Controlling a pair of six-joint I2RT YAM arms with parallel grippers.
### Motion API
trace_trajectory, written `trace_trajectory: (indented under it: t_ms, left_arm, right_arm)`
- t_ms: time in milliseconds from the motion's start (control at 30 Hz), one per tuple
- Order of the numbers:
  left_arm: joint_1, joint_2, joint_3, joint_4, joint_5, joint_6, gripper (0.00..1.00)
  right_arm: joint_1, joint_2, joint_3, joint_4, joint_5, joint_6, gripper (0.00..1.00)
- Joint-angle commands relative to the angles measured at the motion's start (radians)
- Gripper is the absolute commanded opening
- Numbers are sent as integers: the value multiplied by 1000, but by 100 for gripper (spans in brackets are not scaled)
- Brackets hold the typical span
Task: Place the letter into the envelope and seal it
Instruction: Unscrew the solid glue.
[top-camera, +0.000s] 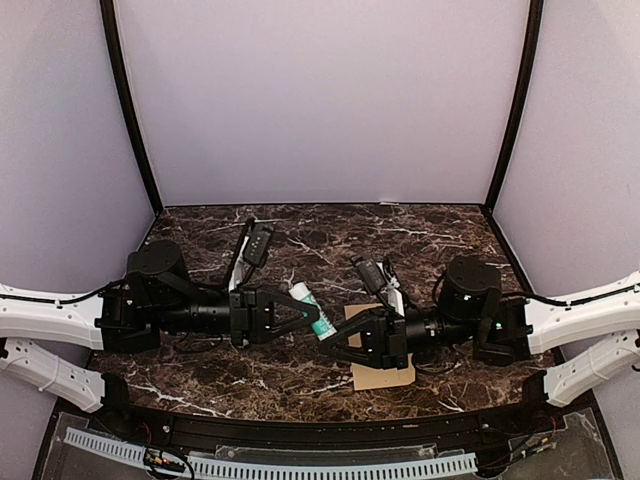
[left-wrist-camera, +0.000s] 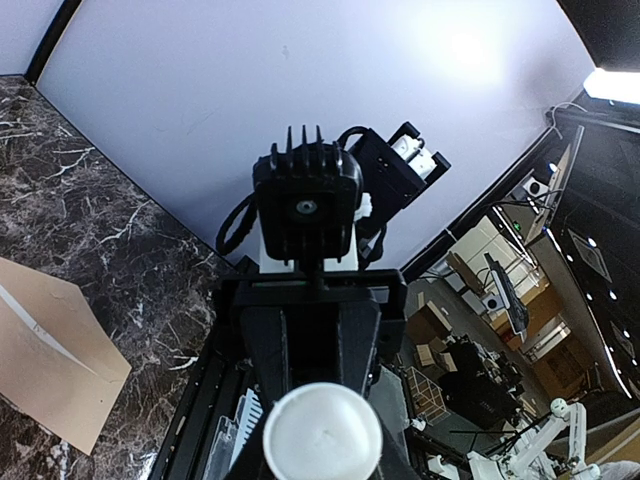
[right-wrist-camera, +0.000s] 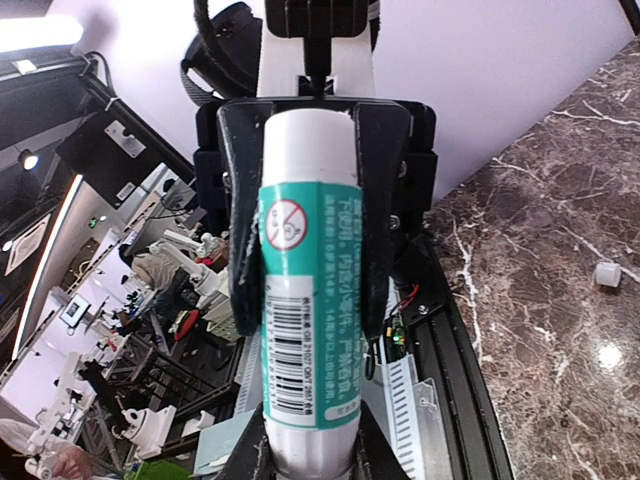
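**Glue stick** (top-camera: 312, 310): white tube with a teal label, held in the air between the two arms, over the middle of the bench (top-camera: 430, 235).
- Left jaws: clamped across the tube's body, one finger on each side of the label.
- Right jaws: closed round the grey end nearest them. They look to be touching it, but I cannot tell how firmly.

**Envelope** (top-camera: 385, 376): tan, flat on the bench under the right arm's wrist, near the front edge. The arm hides part of it.

**Letter**: not visible from any angle. It is presumably inside the envelope, but that is a guess.

**Small white piece** (right-wrist-camera: 603, 273): lying apart on the marble, too small to name.

**Step in hand**, as I judge it: readying the stick, either pulling the cap or twisting the base.

**To do it well:**
- The left jaws anchor the tube.
- The right jaws turn or draw straight along the tube's axis, with no sideways levering.
- The stick comes down to the envelope only once glue shows.
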Motion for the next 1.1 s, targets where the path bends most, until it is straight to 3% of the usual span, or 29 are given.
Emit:
trace_trajectory:
  t_ms: [0,167,233,367,500,667,800,1067]
  left_arm:
    - [-8,-9,-18,83,115,38,0]
    - [-8,-6,-29,97,47,19,0]
    - [-8,-17,-31,55,-53,-7,0]
    - [-7,-56,-16,-95,-243,-48,0]
    - [-2,-96,-12,-166,-289,-74,0]
    - [13,-83,23,-213,-249,-87,0]
    - [20,-38,53,-226,-202,-86,0]
    - [33,17,75,-197,-121,-74,0]
  right_arm:
    - [-27,18,-20,179,-78,74,4]
    - [-27,19,-30,180,-98,64,10]
    - [-27,-2,-29,131,-75,37,23]
    - [-5,-56,19,-133,97,-59,49]
    - [43,-79,50,-276,270,-114,62]
    - [75,-61,88,-306,381,-142,64]
    - [108,-28,146,-331,472,-165,50]
    - [126,10,186,-403,589,-166,52]
